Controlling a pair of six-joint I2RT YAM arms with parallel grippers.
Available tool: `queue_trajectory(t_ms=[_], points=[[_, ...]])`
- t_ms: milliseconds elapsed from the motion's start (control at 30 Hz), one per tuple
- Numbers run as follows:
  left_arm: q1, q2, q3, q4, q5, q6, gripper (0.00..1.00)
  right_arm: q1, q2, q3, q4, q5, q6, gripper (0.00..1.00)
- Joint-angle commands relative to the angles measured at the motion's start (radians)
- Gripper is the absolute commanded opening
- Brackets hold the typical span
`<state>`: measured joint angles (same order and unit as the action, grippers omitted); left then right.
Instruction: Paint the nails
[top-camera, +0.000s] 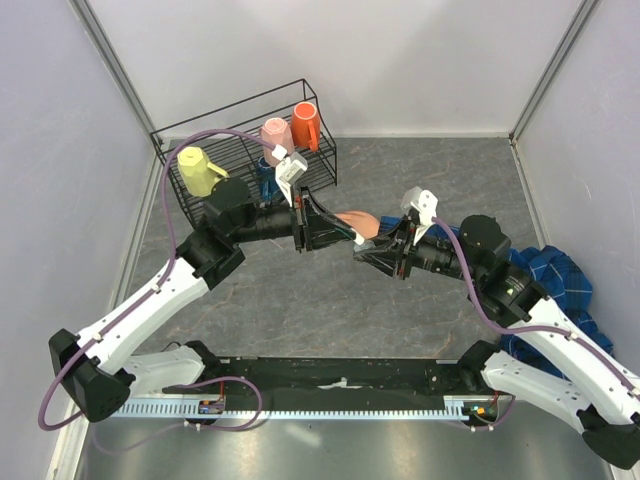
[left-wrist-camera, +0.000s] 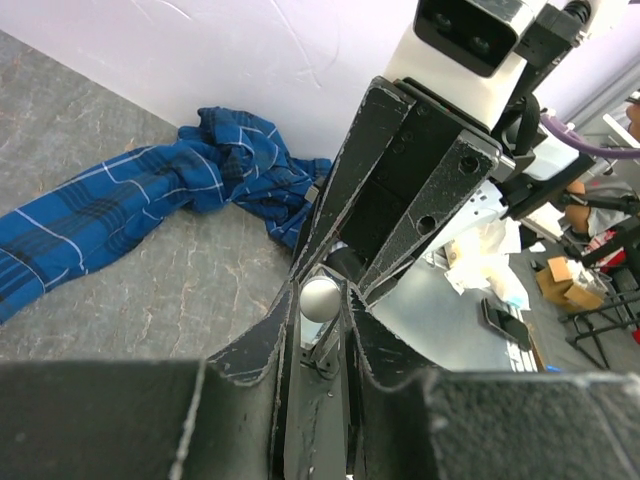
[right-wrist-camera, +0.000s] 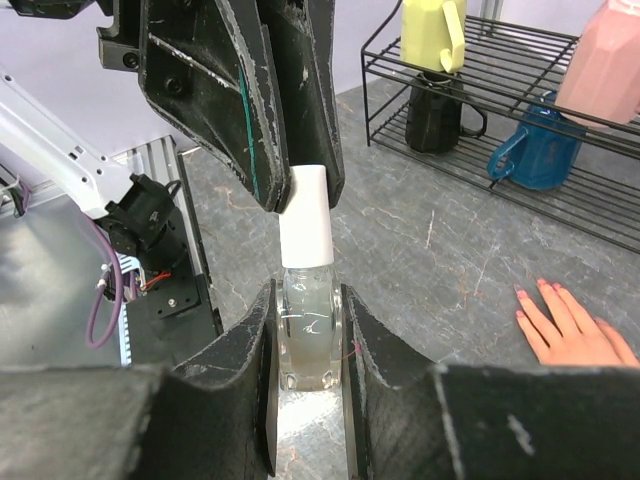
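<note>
A small clear bottle (right-wrist-camera: 307, 335) stands upright between my right gripper's (right-wrist-camera: 305, 300) fingers, which are shut on its glass sides. The bottle's white cap (right-wrist-camera: 305, 215) sticks up into my left gripper (right-wrist-camera: 297, 185), whose dark fingers close on it from the left. In the left wrist view the cap's rounded end (left-wrist-camera: 320, 299) sits pinched between that gripper's (left-wrist-camera: 320, 295) fingertips. Both grippers meet over the table's middle (top-camera: 364, 243). The peach-pink fake hand (right-wrist-camera: 570, 325) lies flat on the table just behind the grippers, its pink nails (right-wrist-camera: 530, 300) showing. Its blue plaid sleeve (left-wrist-camera: 120, 210) trails away.
A black wire rack (top-camera: 325, 165) at the back left holds a yellow mug (top-camera: 200, 170), a pink mug (top-camera: 277, 133), an orange mug (top-camera: 306, 124) and a blue mug (right-wrist-camera: 535, 155). Grey walls close in the table on three sides.
</note>
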<state>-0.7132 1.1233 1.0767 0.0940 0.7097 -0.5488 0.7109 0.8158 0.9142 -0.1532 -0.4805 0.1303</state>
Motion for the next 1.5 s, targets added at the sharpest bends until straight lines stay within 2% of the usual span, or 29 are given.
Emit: queue_trajectory(t_ms=[0, 100, 200, 367, 467, 533, 633, 833, 933, 1067, 1100, 1233, 1400, 1467], points=[[-0.003, 0.003, 0.02, -0.129, 0.043, 0.07, 0.02, 0.001, -0.03, 0.043, 0.172, -0.001, 0.012, 0.0], [-0.002, 0.018, 0.048, -0.143, 0.045, 0.078, 0.02, 0.001, -0.015, 0.054, 0.162, -0.029, 0.003, 0.0], [-0.002, 0.039, 0.086, -0.223, 0.05, 0.105, 0.02, 0.001, 0.017, 0.081, 0.115, -0.056, -0.017, 0.0], [-0.003, 0.107, 0.184, -0.402, 0.097, 0.225, 0.02, -0.001, 0.032, 0.087, 0.109, -0.063, -0.02, 0.0], [-0.003, 0.128, 0.206, -0.438, 0.151, 0.271, 0.02, 0.001, 0.042, 0.091, 0.121, -0.066, -0.02, 0.0], [-0.003, 0.135, 0.207, -0.438, 0.183, 0.291, 0.02, 0.001, 0.045, 0.098, 0.127, -0.058, -0.017, 0.0], [-0.005, 0.113, 0.18, -0.407, 0.145, 0.297, 0.02, -0.001, 0.03, 0.088, 0.186, 0.015, 0.038, 0.0], [-0.003, 0.009, -0.006, -0.07, 0.093, 0.167, 0.02, 0.001, -0.021, 0.014, 0.392, 0.02, 0.205, 0.0], [-0.005, 0.018, -0.018, -0.024, 0.14, 0.15, 0.02, 0.001, -0.011, 0.015, 0.429, -0.023, 0.256, 0.0], [-0.005, 0.046, 0.023, -0.039, 0.236, 0.179, 0.02, 0.001, 0.011, 0.038, 0.431, -0.15, 0.262, 0.0], [-0.003, 0.049, 0.031, -0.039, 0.311, 0.191, 0.02, 0.001, 0.016, 0.041, 0.432, -0.174, 0.264, 0.0], [-0.003, 0.079, 0.065, -0.066, 0.439, 0.222, 0.02, 0.001, 0.02, 0.055, 0.405, -0.205, 0.249, 0.0], [-0.003, 0.058, 0.057, -0.114, 0.401, 0.254, 0.02, -0.001, 0.002, 0.051, 0.399, -0.175, 0.243, 0.0], [0.001, 0.047, 0.071, -0.151, 0.317, 0.251, 0.12, 0.001, 0.0, 0.057, 0.364, -0.162, 0.226, 0.0]])
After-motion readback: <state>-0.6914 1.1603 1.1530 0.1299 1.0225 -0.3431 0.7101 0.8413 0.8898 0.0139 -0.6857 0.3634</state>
